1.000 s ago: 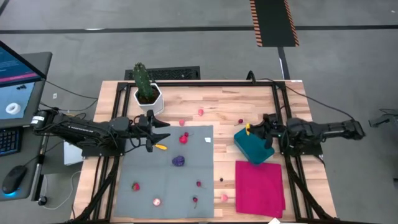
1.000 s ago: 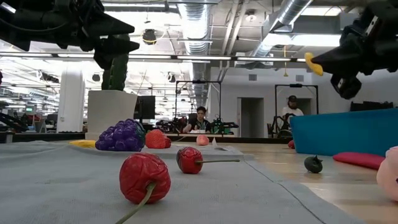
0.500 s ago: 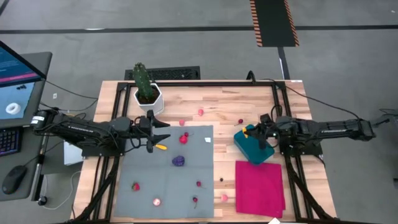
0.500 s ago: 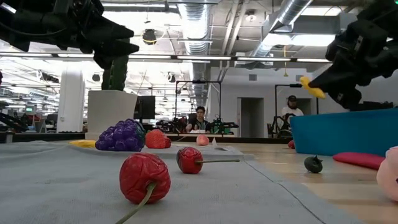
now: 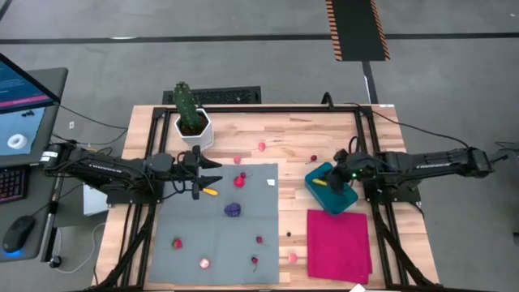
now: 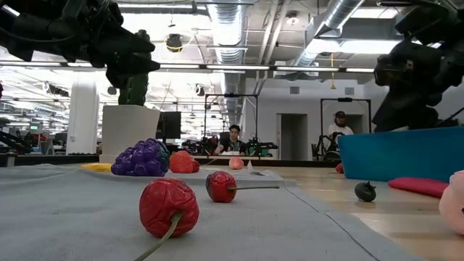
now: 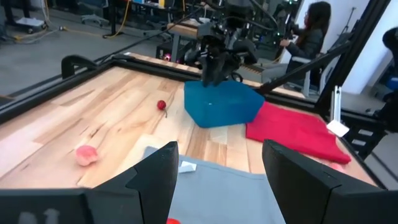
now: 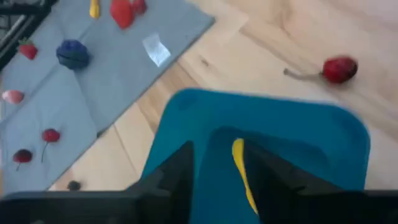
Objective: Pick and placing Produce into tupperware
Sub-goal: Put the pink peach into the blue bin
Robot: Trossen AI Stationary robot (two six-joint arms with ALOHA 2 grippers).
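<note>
Inside, smooth teal tub (image 8: 323, 143) holds slim yellow produce (image 8: 241, 168).

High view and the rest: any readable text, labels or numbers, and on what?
None readable.
Left arm: pale lettering along the link, too small to read.
Monitor: screen content, too small.
White tag on the grey mat: no legible print.
Tub, produce, cloths: no markings visible.

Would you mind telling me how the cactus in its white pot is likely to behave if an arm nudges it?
The cactus stands tall above a narrow white pot, so a push high on the stem would probably tip it rather than slide it. A nudge low on the pot looks more likely to slide it across the smooth wooden table. How heavy it is cannot be judged from these views.
</note>
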